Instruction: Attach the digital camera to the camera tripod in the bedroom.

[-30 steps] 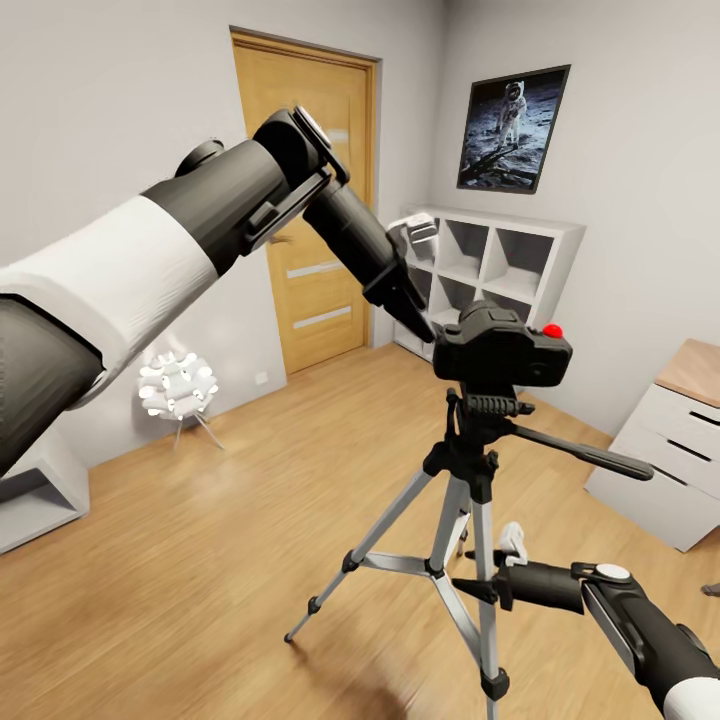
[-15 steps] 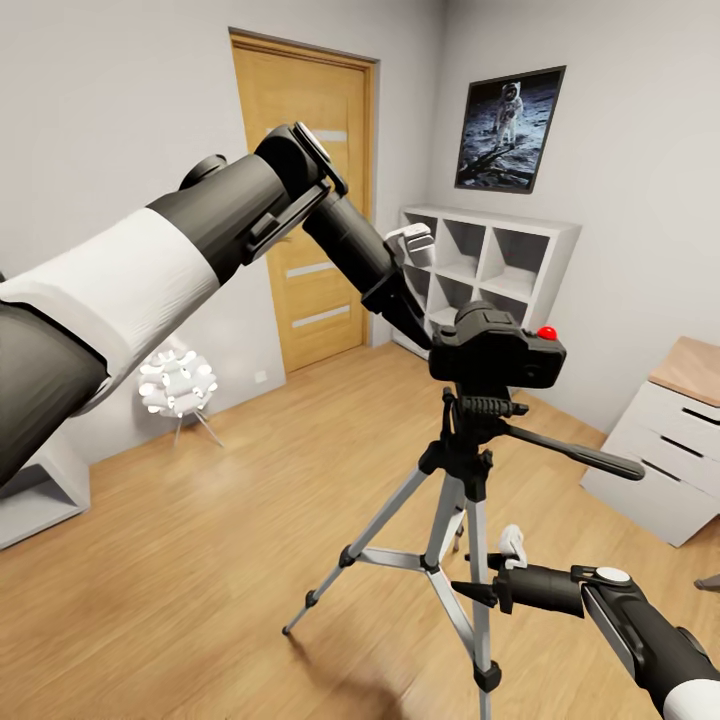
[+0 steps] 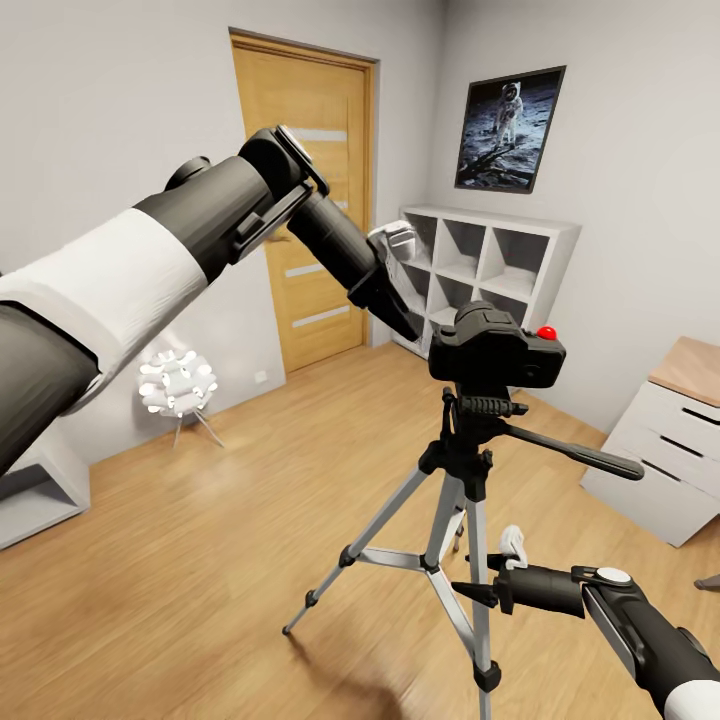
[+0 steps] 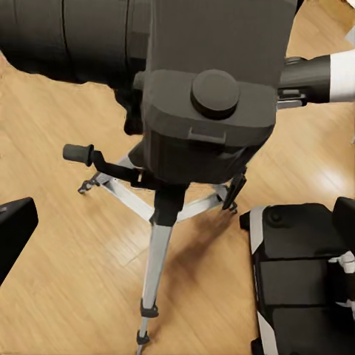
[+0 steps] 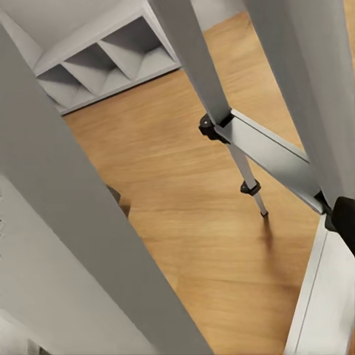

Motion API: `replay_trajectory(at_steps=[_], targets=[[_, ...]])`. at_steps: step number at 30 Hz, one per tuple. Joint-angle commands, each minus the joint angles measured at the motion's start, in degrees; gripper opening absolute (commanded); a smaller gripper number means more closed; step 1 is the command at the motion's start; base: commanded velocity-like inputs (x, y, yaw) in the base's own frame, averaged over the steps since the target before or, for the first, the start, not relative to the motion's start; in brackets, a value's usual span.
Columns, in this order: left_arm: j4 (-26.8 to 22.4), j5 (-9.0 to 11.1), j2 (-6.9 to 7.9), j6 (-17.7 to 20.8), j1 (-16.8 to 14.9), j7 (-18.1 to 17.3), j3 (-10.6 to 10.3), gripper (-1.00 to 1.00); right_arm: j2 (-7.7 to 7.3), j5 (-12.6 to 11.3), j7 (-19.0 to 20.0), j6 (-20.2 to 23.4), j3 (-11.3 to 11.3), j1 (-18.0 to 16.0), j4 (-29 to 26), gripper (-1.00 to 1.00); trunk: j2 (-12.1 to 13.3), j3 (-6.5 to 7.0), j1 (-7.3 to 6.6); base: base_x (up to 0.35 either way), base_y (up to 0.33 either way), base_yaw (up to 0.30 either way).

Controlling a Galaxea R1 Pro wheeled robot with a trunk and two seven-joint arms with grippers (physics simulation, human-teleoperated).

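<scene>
The black digital camera [image 3: 495, 355], with its red button [image 3: 547, 332] on top, sits upright on the black head of the camera tripod [image 3: 462, 480]. The tripod's silver legs spread over the wood floor and its pan handle [image 3: 580, 455] points right. My left gripper [image 3: 400, 280] hangs open just up and left of the camera, not touching it. In the left wrist view the camera [image 4: 207, 126] lies straight ahead of that gripper, on top of the tripod [image 4: 159, 244]. My right gripper [image 3: 495, 570] is low beside the tripod's near leg, open, holding nothing. The tripod's legs [image 5: 222, 81] pass close in front of the right wrist camera.
A wooden door [image 3: 310, 210] stands behind my left arm. A white cube shelf [image 3: 495, 260] and an astronaut poster [image 3: 513, 128] are at the back. A white drawer unit [image 3: 665, 460] stands at the right, a white spiky lamp [image 3: 177, 385] at the left wall.
My left gripper has shifted only slightly to the left, still close to the camera, which stays on the tripod. The view shifted slightly. The right arm has not moved.
</scene>
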Motion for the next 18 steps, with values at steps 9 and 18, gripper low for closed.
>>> replay_trajectory(at_steps=[9, 18], targets=[[1.36, 0.34, 4.28, 0.48, 0.01, -0.14, -0.26, 1.00, -0.09, -0.59, 0.03, 0.60, 0.26, -0.04, -0.02, 1.00, -0.11, -0.12, 0.03, 0.000, 0.000, 0.000], [2.34, 0.29, 4.86, 0.32, 1.06, -0.05, -0.26, 1.00, -0.09, -0.58, 0.03, 0.60, 0.26, -0.04, -0.01, 1.00, -0.11, -0.12, 0.03, 0.000, 0.000, 0.000]])
